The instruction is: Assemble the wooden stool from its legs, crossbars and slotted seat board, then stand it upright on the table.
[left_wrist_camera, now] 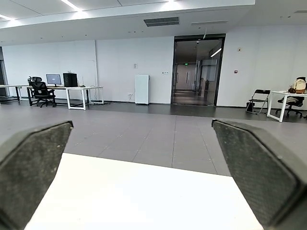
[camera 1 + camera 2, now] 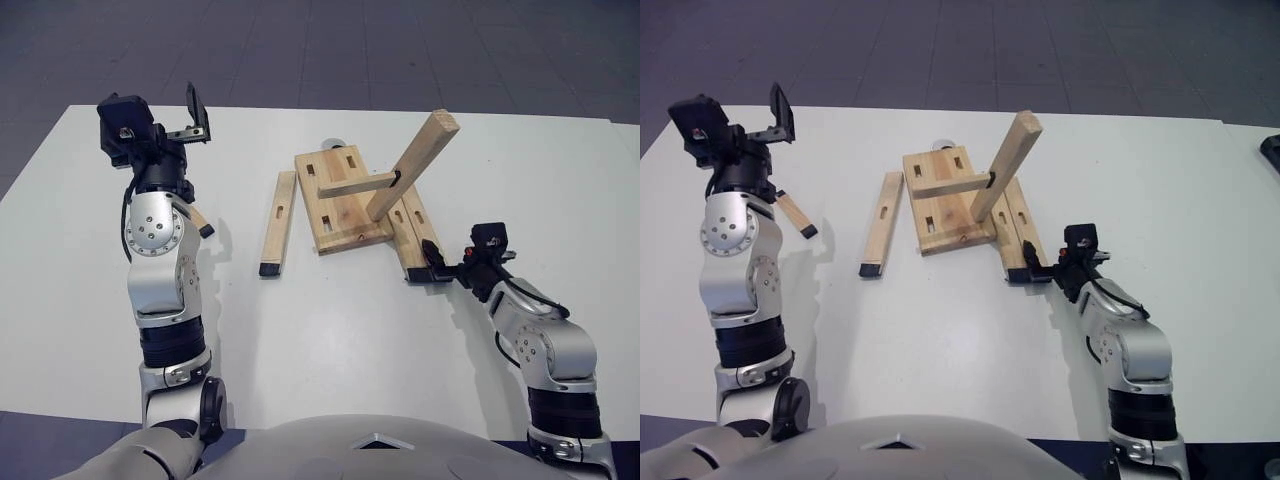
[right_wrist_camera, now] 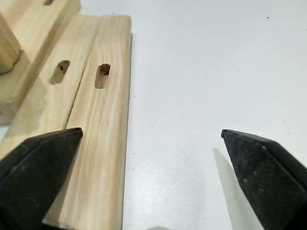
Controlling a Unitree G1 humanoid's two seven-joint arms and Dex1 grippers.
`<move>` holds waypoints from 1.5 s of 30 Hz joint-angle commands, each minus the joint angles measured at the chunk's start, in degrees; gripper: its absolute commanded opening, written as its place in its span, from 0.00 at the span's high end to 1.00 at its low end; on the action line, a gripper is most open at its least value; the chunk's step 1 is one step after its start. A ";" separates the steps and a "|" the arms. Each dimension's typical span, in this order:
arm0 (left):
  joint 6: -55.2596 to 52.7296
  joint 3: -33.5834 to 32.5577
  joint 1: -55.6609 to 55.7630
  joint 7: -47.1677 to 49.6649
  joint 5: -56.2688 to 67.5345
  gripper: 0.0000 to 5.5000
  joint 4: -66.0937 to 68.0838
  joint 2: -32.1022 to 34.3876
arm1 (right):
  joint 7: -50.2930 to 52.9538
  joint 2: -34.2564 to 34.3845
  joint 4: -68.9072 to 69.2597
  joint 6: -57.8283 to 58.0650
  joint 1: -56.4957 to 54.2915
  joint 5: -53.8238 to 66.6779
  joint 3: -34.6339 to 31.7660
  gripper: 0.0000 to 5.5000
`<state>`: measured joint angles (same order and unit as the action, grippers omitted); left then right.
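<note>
Separation between the black wedge-shaped fingers point(image 3: 38, 167) of the right gripper point(image 3: 151, 136) is wide, and nothing is held. One finger sits over the near end of the paired legs point(image 3: 96, 143); the other sits over the bare white table point(image 3: 201, 72). Contact between finger and wood cannot be confirmed.

The paired legs are two flat bars of pale, straight-grained wood. They lie side by side and touching, and run directly away from this gripper. Each has an oval slot point(image 3: 102, 75) cut in its upper face.

Beyond them, against their far side, the seat board point(image 2: 335, 215) lies flat. It is an oblong slab of the same pale wood with rectangular slots in its face. A slanted leg point(image 2: 415, 160) rises from the board and leans over the paired legs. A crossbar point(image 2: 355, 183) projects level from that leg, above the board.

On the far side of the board from the right gripper lies a loose leg point(image 2: 278, 222), apart from the board. It is slotted and has a black cap point(image 2: 268, 268) on its near end.

The left gripper point(image 1: 143, 123) is raised well above the table, well apart from all the parts. Its dark, coarse-textured fingers point(image 1: 33, 172) are spread wide and hold nothing. Below its arm a short piece point(image 2: 795, 215) of wood with a dark tip lies on the table.
</note>
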<state>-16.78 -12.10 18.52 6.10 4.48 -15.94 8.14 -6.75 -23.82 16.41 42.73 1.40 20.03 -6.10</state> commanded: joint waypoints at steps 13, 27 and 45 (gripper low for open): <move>-0.83 1.10 0.38 0.44 -1.83 0.02 1.21 -0.14 | -4.81 -0.75 -0.90 3.19 -3.07 -3.17 2.51 0.07; -3.79 0.76 1.37 0.99 -2.37 0.02 0.41 0.49 | -8.08 -4.52 -3.89 13.62 -6.96 -6.46 5.23 0.45; -7.42 -6.54 2.50 1.49 2.53 0.02 1.09 1.04 | -8.64 -2.62 -2.69 -1.59 -18.10 -1.67 -12.84 0.62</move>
<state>-22.57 -13.48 19.51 7.43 3.57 -15.01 8.02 -17.76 -26.29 13.53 47.45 -9.37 16.54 -10.92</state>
